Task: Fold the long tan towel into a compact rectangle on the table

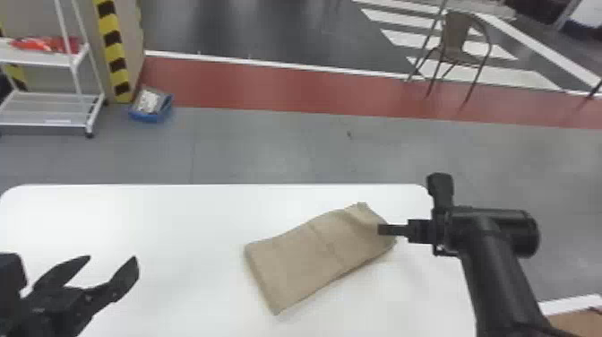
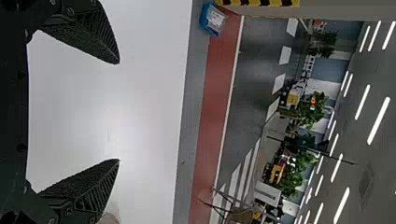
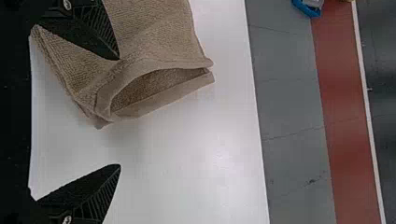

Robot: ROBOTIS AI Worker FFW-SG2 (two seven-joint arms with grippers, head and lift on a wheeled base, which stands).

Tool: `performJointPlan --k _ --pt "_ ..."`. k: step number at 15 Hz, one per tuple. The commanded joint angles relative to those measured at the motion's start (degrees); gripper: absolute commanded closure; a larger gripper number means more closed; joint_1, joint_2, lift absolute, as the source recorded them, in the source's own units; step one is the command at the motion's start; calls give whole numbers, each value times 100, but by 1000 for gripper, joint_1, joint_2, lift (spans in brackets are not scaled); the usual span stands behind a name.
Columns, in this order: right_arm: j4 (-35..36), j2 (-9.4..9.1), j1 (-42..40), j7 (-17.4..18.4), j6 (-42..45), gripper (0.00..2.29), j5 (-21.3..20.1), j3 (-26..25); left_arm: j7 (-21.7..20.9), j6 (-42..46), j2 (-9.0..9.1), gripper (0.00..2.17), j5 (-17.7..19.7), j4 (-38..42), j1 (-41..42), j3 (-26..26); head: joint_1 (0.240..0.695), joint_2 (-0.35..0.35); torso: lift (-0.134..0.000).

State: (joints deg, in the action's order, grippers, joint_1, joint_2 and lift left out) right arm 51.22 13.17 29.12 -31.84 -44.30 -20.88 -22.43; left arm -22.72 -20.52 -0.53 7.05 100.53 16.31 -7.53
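Tan towel [image 1: 309, 262] lies folded on the right part of the surface [image 1: 134, 215]; I expect it light, soft and limp, best pinched through all layers at its gaping end. Long axis runs diagonally, near left to far right, gaping end rightmost. Left fingers [image 1: 125, 277] spread, empty; right fingers [image 3: 95, 193] parted at that end, gripping nothing.

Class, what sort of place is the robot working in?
Probably a large indoor hall or lab: striped safety padding round a pillar, a white wheeled rack, and rows of ceiling lights.
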Motion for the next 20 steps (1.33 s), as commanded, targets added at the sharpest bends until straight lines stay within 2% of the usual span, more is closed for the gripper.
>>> performJointPlan --k 1,3,7,10,14,16,18,19,20 --pt "-112 -7 120 46 -119 63 -188 37 -13 16 0 144 6 10 31 -21 695 -255 0" --pt "-174 -16 138 222 -119 63 -232 37 -57 34 0 144 6 19 57 -38 695 -258 0" --pt "-165 -42 138 222 -769 66 -513 265 -83 34 0 144 15 54 119 -100 695 -264 0" --pt "-121 -113 94 345 -769 97 -689 371 -101 34 0 144 15 107 180 -117 695 -264 0" --pt "-77 -183 50 521 -717 292 -706 424 -118 69 0 144 15 142 250 -126 695 -263 0" --pt "-86 -192 24 696 -664 495 -706 432 -118 69 0 144 15 168 268 -144 695 -263 0" --pt "-77 -201 -47 732 -488 1123 -698 388 -118 69 0 144 15 177 277 -144 695 -266 0" --pt "-77 -201 -108 863 -383 1538 -671 371 -118 69 0 147 15 177 277 -126 695 -267 0" --pt "-77 -227 -117 890 -312 1727 -671 371 -118 69 0 147 15 177 277 -117 695 -268 0"
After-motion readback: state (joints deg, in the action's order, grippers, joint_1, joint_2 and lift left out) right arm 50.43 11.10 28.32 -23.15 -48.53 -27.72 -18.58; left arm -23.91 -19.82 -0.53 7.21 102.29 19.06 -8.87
